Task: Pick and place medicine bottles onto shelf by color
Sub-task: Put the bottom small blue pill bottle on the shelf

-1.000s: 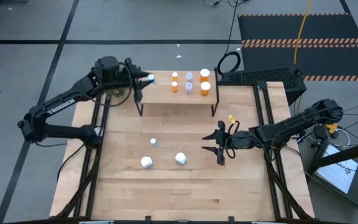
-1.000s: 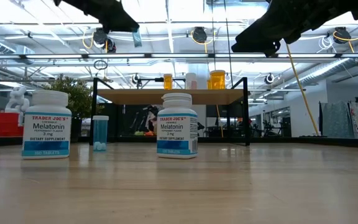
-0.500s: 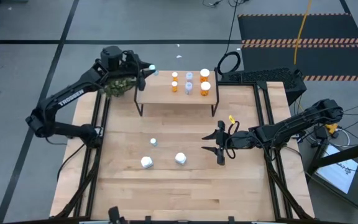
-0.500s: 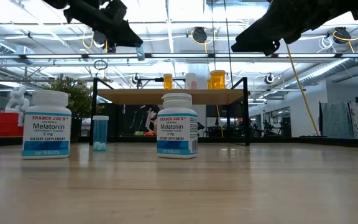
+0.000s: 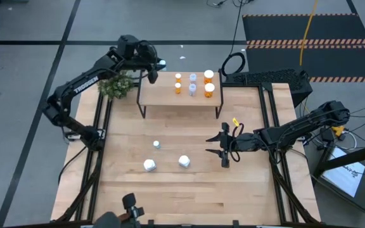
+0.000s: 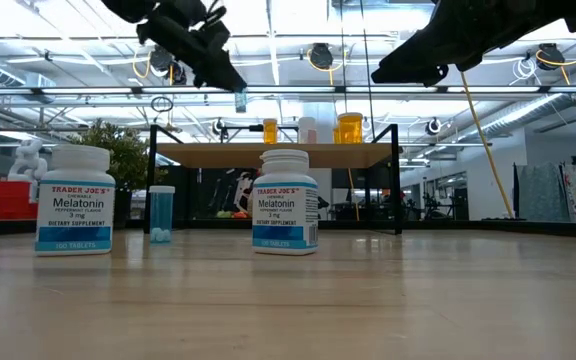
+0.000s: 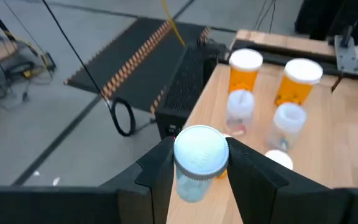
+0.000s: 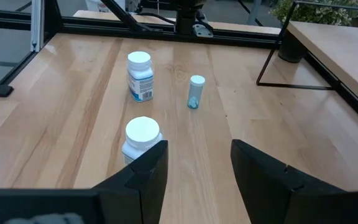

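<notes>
Left end effector closed on small pale-blue white-capped medicine bottle, carried above far-left corner of low light-wood shelf on black legs. Orange and pale bottles already grouped at shelf's right end. Step judged: transport to placement. Next: lowering onto shelf's empty left end, upright release. Right end effector idle, fingers apart, empty, above table's right side.

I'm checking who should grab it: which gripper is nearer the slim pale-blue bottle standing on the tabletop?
Right. The right gripper hangs open, level with the slim pale-blue bottle. The left gripper is farther off, at the shelf's far edge, shut on a white-capped blue bottle.
</notes>
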{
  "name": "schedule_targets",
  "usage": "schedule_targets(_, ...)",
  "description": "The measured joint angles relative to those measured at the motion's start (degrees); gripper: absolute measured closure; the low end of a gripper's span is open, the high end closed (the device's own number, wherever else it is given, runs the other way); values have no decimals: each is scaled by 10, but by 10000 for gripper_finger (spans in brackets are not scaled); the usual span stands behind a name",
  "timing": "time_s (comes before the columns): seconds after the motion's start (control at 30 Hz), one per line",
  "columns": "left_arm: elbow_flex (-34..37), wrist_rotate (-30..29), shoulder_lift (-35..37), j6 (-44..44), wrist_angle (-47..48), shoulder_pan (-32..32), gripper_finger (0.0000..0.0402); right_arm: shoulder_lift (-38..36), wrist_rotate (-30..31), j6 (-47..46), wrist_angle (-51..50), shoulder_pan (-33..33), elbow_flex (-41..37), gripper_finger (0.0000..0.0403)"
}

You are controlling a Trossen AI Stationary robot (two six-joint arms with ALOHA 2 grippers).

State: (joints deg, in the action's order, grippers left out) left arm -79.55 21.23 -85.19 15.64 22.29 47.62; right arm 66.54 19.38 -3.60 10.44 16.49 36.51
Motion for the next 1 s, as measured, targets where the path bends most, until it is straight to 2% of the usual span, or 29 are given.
schedule_targets(0.33, 12, 0, -17, -16, 50, -1, 261, 0, 0, -1, 0, 0, 0, 234)
schedule_targets(0.73, 102, -1, -17, -40, -74, 5, 261, 0, 1, -12, 4, 0, -4, 234)
schedule_targets(1.0, 122, -1, -17, -42, -80, 5, 261, 0, 3, -2, 56, 0, -39, 234)
